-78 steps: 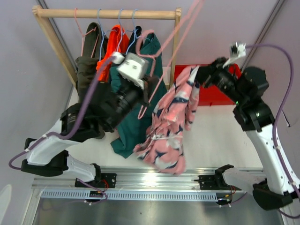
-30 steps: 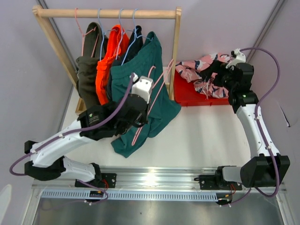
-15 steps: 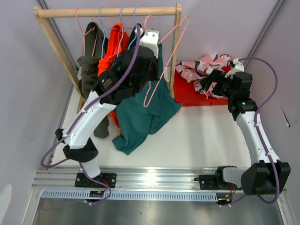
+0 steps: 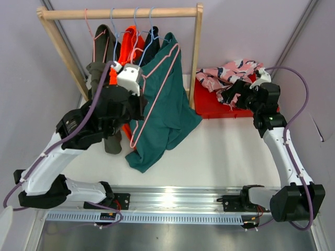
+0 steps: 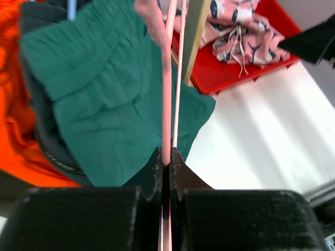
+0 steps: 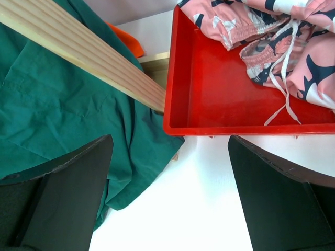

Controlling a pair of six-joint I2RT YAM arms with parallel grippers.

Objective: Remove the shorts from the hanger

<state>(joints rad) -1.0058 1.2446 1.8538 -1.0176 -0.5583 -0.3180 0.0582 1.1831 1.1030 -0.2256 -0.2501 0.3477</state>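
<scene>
- Top external view: the left gripper (image 4: 138, 102) is buried under its own wrist, so its jaws cannot be seen here. A pink hanger (image 4: 157, 89) runs slantwise out from it, across the teal shorts (image 4: 170, 115).
- The olive shorts (image 4: 97, 78), orange shorts (image 4: 125, 49) and navy shorts (image 4: 152, 44) hang bunched on the wooden rack (image 4: 78, 14), overlapping. The navy pair is mostly hidden.
- The pink printed shorts (image 4: 225, 73) lie heaped in the red bin (image 4: 209, 107), with the right gripper (image 4: 233, 94) just beside them.
- Left wrist view: the left gripper (image 5: 166, 162) is pinched closed on the wire of the pink hanger (image 5: 166, 104). The hanger's top is cut off by the frame. Behind it are the teal shorts (image 5: 104, 120), an edge of the orange shorts (image 5: 15, 104) and the pink printed shorts (image 5: 241, 31) in the red bin (image 5: 225, 78).
- Right wrist view: the right gripper (image 6: 168, 146) is spread wide and holds nothing, its fingers (image 6: 68, 183) above the table. The pink printed shorts (image 6: 293, 57) are partly cut off in the red bin (image 6: 220, 104). The teal shorts (image 6: 52, 104) lie to the left.
</scene>
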